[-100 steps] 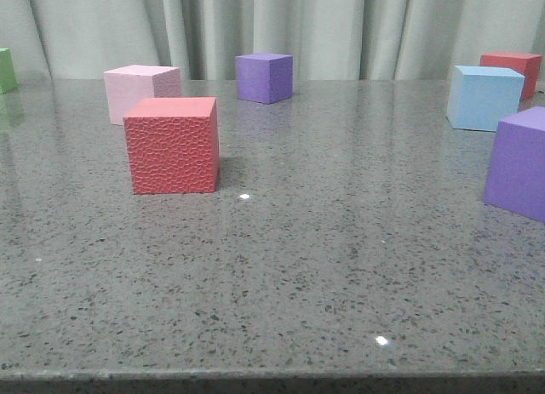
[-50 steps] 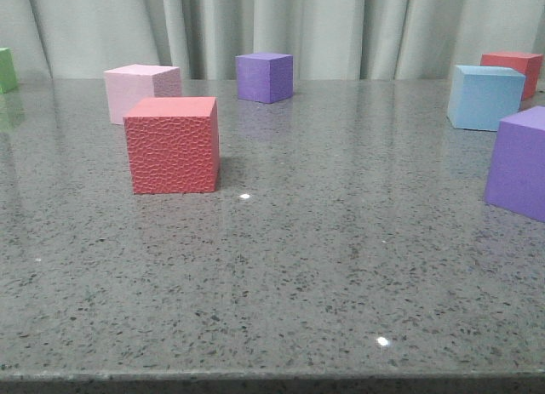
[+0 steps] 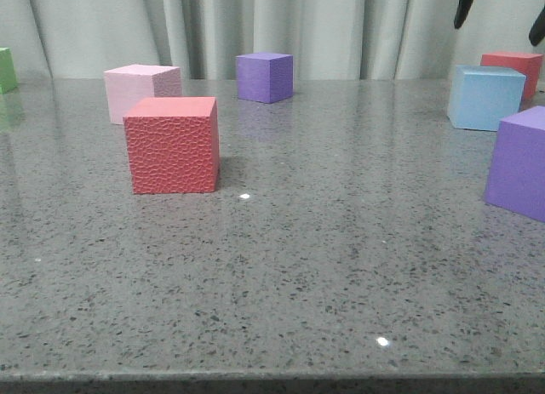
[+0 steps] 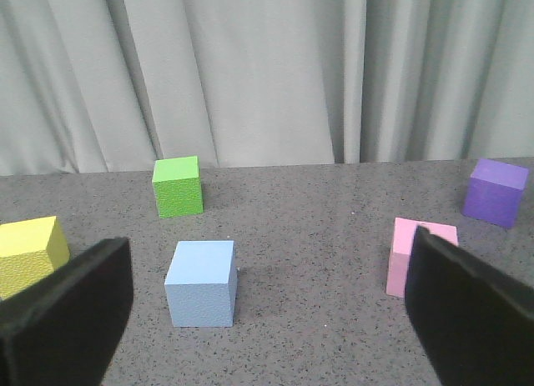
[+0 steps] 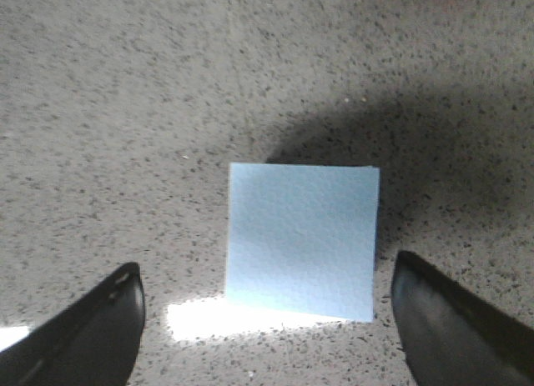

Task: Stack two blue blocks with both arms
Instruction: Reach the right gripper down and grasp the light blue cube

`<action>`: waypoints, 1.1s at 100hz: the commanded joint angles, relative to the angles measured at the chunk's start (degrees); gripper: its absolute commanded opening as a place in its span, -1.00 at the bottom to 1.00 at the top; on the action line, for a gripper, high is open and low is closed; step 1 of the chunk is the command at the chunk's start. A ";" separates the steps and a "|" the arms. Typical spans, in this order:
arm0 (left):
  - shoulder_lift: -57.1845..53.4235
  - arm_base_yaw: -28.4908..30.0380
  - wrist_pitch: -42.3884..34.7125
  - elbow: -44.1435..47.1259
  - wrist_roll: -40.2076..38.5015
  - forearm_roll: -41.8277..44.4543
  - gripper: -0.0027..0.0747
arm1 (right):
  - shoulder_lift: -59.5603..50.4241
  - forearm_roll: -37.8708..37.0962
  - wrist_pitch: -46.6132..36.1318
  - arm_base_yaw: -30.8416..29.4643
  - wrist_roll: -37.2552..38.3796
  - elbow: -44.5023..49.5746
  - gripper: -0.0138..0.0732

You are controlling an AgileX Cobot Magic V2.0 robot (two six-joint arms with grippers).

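Two blue blocks, well apart, each on the grey bench [image 3: 281, 266]; smooth block [image 3: 485, 97] at far right in the front view, just behind a purple cube [image 3: 518, 162] and in front of a red cube [image 3: 512, 71]; same block [image 5: 302, 240] centred under the right gripper [image 5: 267, 336] in the right wrist view, fingers [image 5: 92, 336] spread wide to either side, touching nothing, dark tips [image 3: 464, 4] just visible high above it in the front view. Pebbly block [image 4: 201, 283] in the left wrist view, standing between a green cube [image 4: 178, 186], a yellow cube [image 4: 32, 251] and a pink cube [image 4: 417, 257], ahead of the left gripper [image 4: 267, 319]; left fingers [image 4: 71, 315] also wide apart, holding nothing. Probably light foam: slightly soft, matte, not slippery, not fragile; likely to dent rather than slip under a hard squeeze, so a moderate pinch advised. Best hold judged to be two opposite flat side faces, near mid-height, fingers square to the faces to avoid twisting; lightness likely to let a block shift or tip if brushed off-centre. Stacking not yet begun; flat tops likely to seat well if edges are aligned.
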 commanded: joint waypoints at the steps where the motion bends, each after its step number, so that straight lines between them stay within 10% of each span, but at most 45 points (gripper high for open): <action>1: 0.25 0.05 -4.23 -1.94 -0.19 -0.59 0.73 | -2.05 -0.47 -0.72 -0.12 0.16 -1.98 0.70; 80: 0.25 0.05 -4.23 -1.94 -0.19 -0.59 0.73 | 2.98 -1.18 -0.48 -0.12 -0.34 -1.98 0.69; 110: 0.25 0.05 -4.23 -1.94 -0.19 -0.59 0.73 | 2.98 -1.18 -0.42 -0.12 -0.39 -1.98 0.35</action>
